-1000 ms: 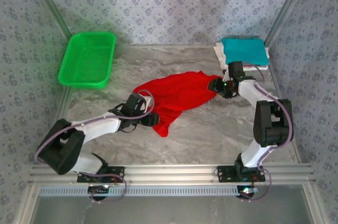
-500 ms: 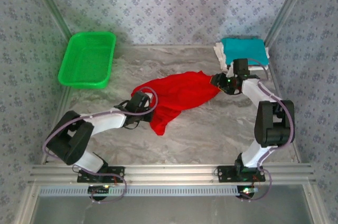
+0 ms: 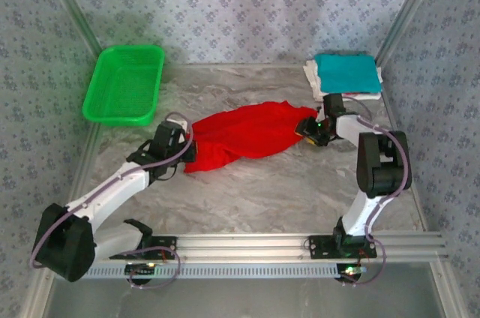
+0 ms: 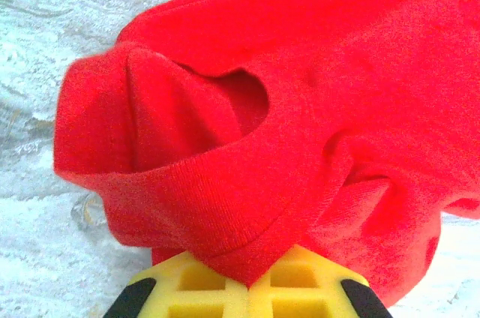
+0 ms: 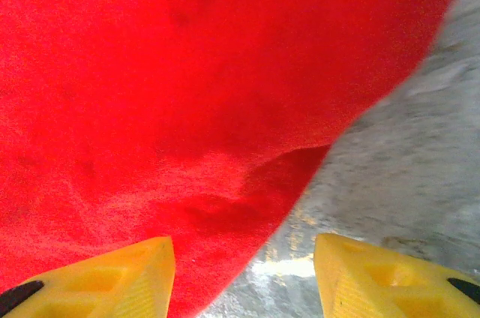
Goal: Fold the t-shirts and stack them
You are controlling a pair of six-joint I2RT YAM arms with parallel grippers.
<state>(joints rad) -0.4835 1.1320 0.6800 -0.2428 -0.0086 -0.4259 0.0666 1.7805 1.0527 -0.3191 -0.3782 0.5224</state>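
The red t-shirt (image 3: 247, 132) lies bunched in a long band across the middle of the marble table. My left gripper (image 3: 187, 155) is at its left end, and in the left wrist view the yellow fingers (image 4: 187, 288) are shut on a folded hem of the red t-shirt (image 4: 300, 108). At the cloth's right end sits my right gripper (image 3: 308, 130). It stands open (image 5: 244, 277), with the edge of the red t-shirt (image 5: 150, 93) lying on the table between its fingers. A folded teal t-shirt (image 3: 345, 72) rests on a whitish t-shirt (image 3: 310, 76) at the back right.
A green mesh basket (image 3: 124, 82) stands at the back left, against the patterned wall. Bare marble table (image 3: 285, 183) stretches in front of the red cloth. An aluminium rail (image 3: 247, 243) runs along the near edge by the arm bases.
My left gripper has shut on the red t-shirt and pulled its near end left and back, drawing the cloth into a longer band. My right gripper has barely shifted.
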